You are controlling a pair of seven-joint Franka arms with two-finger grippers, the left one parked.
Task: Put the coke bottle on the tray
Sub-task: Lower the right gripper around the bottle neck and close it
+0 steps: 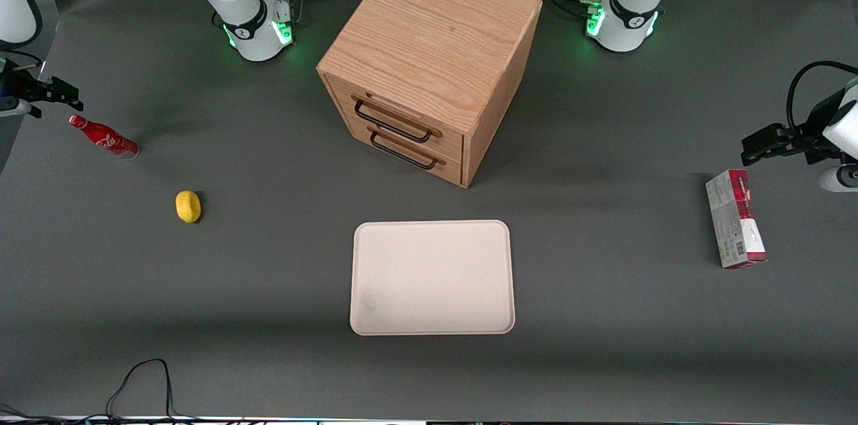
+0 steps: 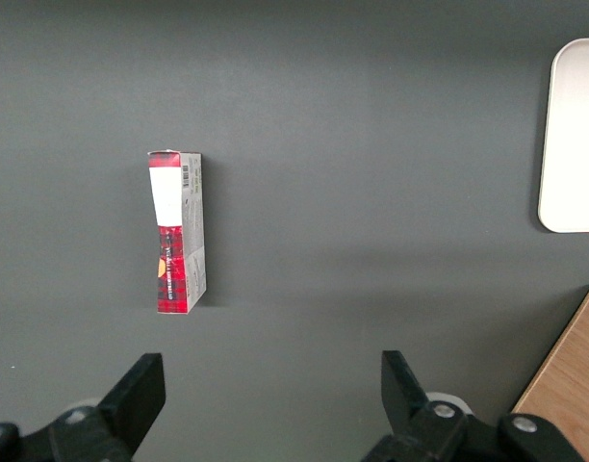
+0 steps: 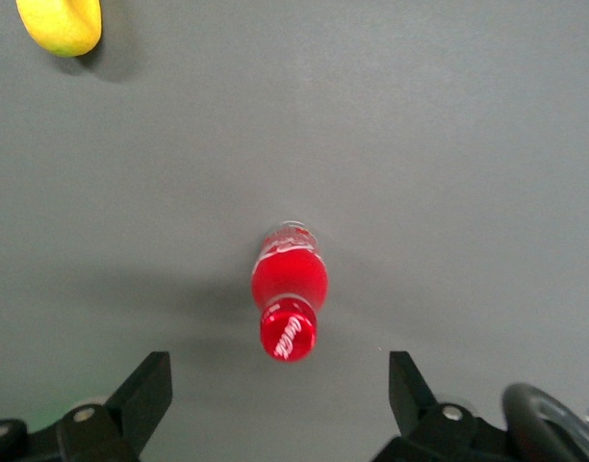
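The coke bottle (image 1: 104,137) is slim and red with white script and a red cap. It stands on the grey table at the working arm's end, and the right wrist view (image 3: 290,287) looks down on its cap. My right gripper (image 1: 57,95) hangs above the table close beside the bottle, open and empty. In the right wrist view (image 3: 278,395) the cap sits just ahead of the gap between the two fingers. The cream-white tray (image 1: 432,277) lies flat and bare near the front camera at mid-table, well away from the bottle. Its edge shows in the left wrist view (image 2: 574,135).
A yellow lemon (image 1: 188,206) lies between bottle and tray, nearer the front camera than the bottle; it also shows in the right wrist view (image 3: 61,24). A wooden two-drawer cabinet (image 1: 429,56) stands farther from the camera than the tray. A red-and-grey carton (image 1: 735,227) lies at the parked arm's end.
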